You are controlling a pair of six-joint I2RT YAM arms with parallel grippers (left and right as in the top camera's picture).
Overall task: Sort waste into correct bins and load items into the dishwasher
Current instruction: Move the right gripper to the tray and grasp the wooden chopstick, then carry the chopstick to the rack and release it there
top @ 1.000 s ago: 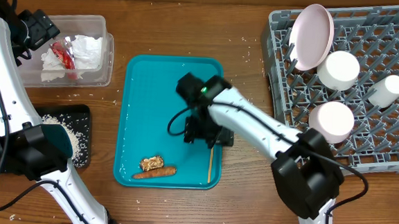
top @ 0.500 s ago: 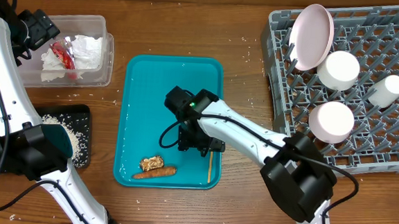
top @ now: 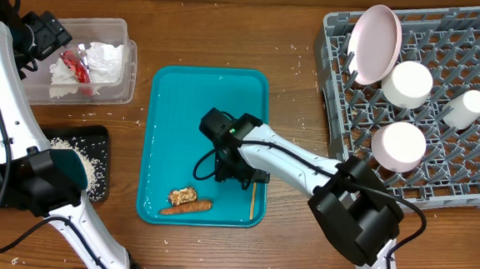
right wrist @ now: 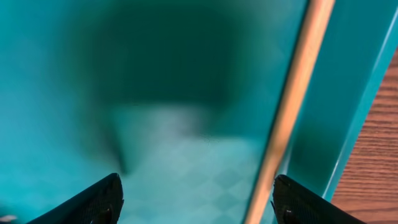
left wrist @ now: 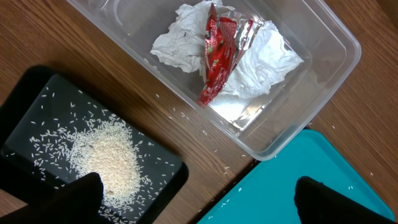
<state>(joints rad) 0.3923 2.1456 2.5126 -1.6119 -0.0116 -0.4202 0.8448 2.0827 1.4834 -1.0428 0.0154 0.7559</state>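
Observation:
My right gripper (top: 239, 178) is open, low over the teal tray (top: 168, 105). The thin wooden stick (top: 253, 199) lies on the tray between its fingertips, close to the right one; in the right wrist view the stick (right wrist: 292, 99) runs up the frame. A carrot piece (top: 187, 205) and a brown lump (top: 183, 195) lie at the tray's front. My left gripper (top: 37, 34) is open and empty above the clear tub (top: 129, 61), which holds a white napkin (left wrist: 261, 53) and a red wrapper (left wrist: 217, 53). Rice (left wrist: 106, 158) lies on the black tray (left wrist: 163, 163).
The grey dish rack (top: 471, 178) at the right holds a pinkish plate (top: 374, 43), a white bowl (top: 400, 145), a second white round dish (top: 407, 84) and a small cup (top: 464, 108). Loose rice grains are scattered on the wooden table.
My right gripper moved left and down over the teal tray, then settled low around the stick. The left arm has not moved.

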